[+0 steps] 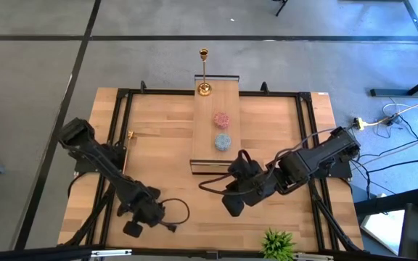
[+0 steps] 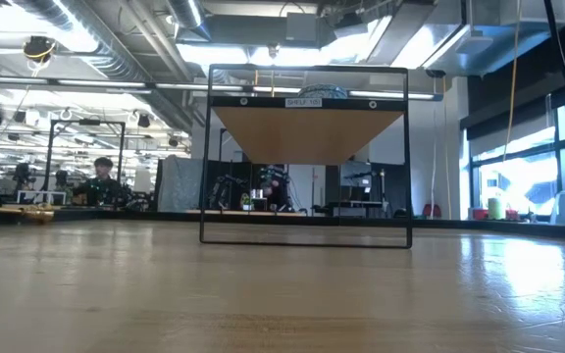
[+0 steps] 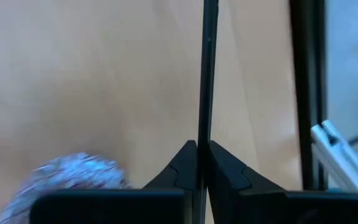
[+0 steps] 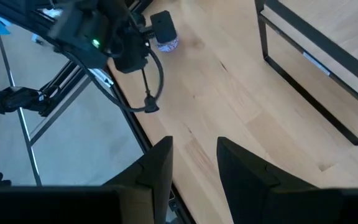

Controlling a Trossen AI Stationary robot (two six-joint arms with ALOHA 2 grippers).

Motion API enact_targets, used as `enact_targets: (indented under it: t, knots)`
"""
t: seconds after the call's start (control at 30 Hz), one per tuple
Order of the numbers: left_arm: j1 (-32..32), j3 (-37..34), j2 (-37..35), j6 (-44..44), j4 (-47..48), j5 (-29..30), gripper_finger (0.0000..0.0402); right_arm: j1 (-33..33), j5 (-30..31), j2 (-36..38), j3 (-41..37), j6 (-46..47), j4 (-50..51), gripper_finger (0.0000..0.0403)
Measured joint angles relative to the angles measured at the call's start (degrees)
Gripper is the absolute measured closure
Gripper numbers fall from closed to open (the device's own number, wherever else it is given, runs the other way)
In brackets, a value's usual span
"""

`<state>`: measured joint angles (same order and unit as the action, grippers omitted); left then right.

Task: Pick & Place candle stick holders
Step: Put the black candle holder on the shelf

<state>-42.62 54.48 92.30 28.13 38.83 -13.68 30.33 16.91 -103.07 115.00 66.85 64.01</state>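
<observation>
L gripper [image 1: 138,226] clamped on black candlestick [image 3: 205,93] at near-left of table [image 1: 158,145].
L jaws closed tight on the thin black stem, seen in wrist view. R gripper [image 4: 194,163] hovers near-centre, by the shelf's [image 1: 216,87] near end, jaws part open, holding nothing. Gold candlestick [image 1: 204,72] stands upright on shelf's far end; pink ball [image 1: 222,119] & blue ball [image 1: 223,142] sit mid-shelf. Plant [image 1: 277,243] at near edge.

- Even, bright overhead light; the table [image 1: 158,145] carries only soft shadows.
- Low view: windows [image 2: 518,181] glare at right, near tabletop blurred.
- Left wrist view: a silvery object [image 3: 67,183] is badly out of focus.
</observation>
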Motion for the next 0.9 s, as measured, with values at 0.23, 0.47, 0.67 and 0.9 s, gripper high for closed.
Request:
enact_targets:
  t: [0.23,0.47,0.67,0.9]
  knots:
    - [5.2,0.0,-13.5,5.0,2.7,11.3,0.0390,-0.4,0.6,0.0,0.0,0.0,0.0,0.0274]
    - [13.8,0.0,-30.4,10.2,0.8,26.5,0.0390,-0.4,4.4,0.0,0.0,0.0,0.0,0.0274]
    - [18.8,0.0,-41.4,8.5,-9.8,40.0,0.0390,-0.3,10.8,0.0,0.0,-0.6,-2.2,0.0274]
    - [23.1,0.0,-42.7,-2.4,-31.1,42.4,0.0390,-0.2,24.6,0.0,0.0,-12.3,-16.9,0.0274]
